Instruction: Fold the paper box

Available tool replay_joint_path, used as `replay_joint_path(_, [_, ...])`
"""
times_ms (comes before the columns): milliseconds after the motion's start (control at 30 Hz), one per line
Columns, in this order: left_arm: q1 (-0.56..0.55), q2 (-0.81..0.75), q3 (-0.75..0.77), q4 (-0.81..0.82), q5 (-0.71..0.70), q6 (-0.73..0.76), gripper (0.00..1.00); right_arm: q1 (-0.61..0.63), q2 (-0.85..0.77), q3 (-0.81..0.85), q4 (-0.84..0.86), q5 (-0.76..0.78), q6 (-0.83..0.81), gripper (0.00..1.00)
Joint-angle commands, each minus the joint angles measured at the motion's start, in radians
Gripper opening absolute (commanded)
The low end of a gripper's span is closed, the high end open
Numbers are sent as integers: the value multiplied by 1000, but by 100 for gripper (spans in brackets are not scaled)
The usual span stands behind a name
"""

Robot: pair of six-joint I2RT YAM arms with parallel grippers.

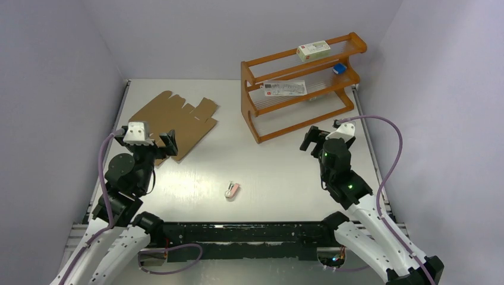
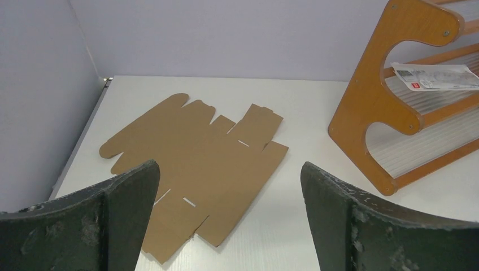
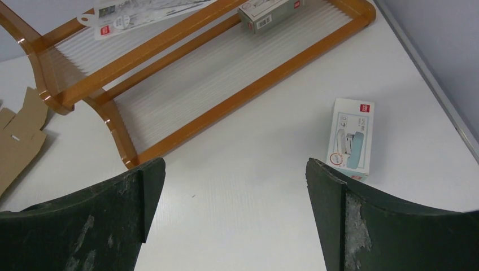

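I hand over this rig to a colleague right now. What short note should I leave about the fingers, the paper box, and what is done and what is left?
Left gripper: fingers wide open, holding nothing, above the near end of the paper box.
Right gripper: fingers wide open, holding nothing, over the table in front of the wooden rack.
Paper box: a flat, unfolded brown sheet lying on the far left part of the table, with no flap raised.
Done: no fold has been made.
Left: the whole folding job, starting with a first grasp of the sheet.
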Motion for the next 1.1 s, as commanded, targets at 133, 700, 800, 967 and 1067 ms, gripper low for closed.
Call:
replay_joint_path(133, [35, 30, -5, 44, 74, -11, 100, -2, 21, 7, 33, -25, -16, 100])
replay_joint_path(700, [55, 61, 5, 33, 102, -21, 100, -1, 236, -23, 120, -344, 22, 100])
replay_joint_path(800, [57, 61, 6, 33, 109, -20, 100, -2, 336, -27, 173, -381, 27, 100])
replay_joint_path(967, [65, 58, 5, 37, 108, -22, 100, 1, 522, -10, 259, -440, 30, 100])
replay_joint_path(1067, [73, 56, 3, 41, 93, -27, 100, 7, 627, 9, 306, -443, 24, 100])
